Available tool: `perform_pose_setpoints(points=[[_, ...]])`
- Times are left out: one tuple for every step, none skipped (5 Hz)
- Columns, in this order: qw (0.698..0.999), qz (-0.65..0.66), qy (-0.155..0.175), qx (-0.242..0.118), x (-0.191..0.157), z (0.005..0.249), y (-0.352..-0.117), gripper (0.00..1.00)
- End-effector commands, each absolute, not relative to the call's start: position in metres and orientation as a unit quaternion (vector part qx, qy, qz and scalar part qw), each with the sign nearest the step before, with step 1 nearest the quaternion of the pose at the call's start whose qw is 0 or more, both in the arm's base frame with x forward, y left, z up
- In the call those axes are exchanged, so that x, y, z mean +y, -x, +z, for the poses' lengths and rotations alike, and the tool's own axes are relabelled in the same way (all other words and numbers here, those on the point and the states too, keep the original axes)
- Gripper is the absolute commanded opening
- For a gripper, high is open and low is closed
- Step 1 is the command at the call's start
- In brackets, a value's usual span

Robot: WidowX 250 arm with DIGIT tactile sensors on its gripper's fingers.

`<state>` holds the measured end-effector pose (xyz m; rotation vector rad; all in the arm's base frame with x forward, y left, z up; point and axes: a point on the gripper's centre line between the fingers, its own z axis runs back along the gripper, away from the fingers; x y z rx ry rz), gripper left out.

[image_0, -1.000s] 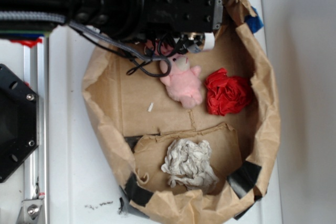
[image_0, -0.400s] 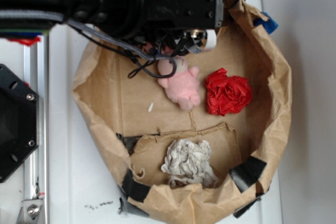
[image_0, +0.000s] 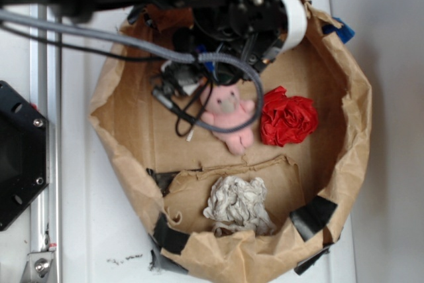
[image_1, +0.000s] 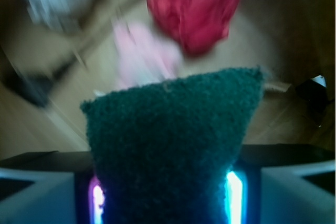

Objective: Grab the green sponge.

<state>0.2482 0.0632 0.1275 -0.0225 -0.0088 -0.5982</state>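
The green sponge [image_1: 173, 140] fills the wrist view, dark green scouring face toward the camera. It is pinched between the two fingers of my gripper [image_1: 165, 192], which is shut on its sides, and it stands clear of the bag floor. In the exterior view my gripper [image_0: 248, 31] hangs over the far part of the brown paper bag [image_0: 132, 144], just above the pink bunny [image_0: 228, 114]. The arm hides the sponge in that view.
Inside the bag lie a crumpled red cloth [image_0: 288, 118] right of the bunny and a grey-white rag [image_0: 238, 207] near the front. Cables [image_0: 199, 57] loop from the arm over the bunny. A black base plate [image_0: 20, 157] and metal rail [image_0: 43, 164] stand at the left.
The arm has risen and turned, so its wrist faces the camera. More of the bunny is uncovered. The bag's rim has spread outward to the right.
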Motion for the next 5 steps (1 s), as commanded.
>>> perform_pose_setpoints(points=[[0.981,-0.121,0.085,-0.122,0.042,0.158,-0.258,0.0],[0.985,-0.047,0.065,-0.155,0.033,0.155,-0.258,0.0],[0.984,-0.047,0.042,-0.164,0.029,0.152,-0.253,0.0],[0.984,-0.056,0.048,-0.163,0.029,0.152,-0.251,0.0],[0.985,-0.051,0.064,-0.154,0.032,0.151,-0.251,0.0]])
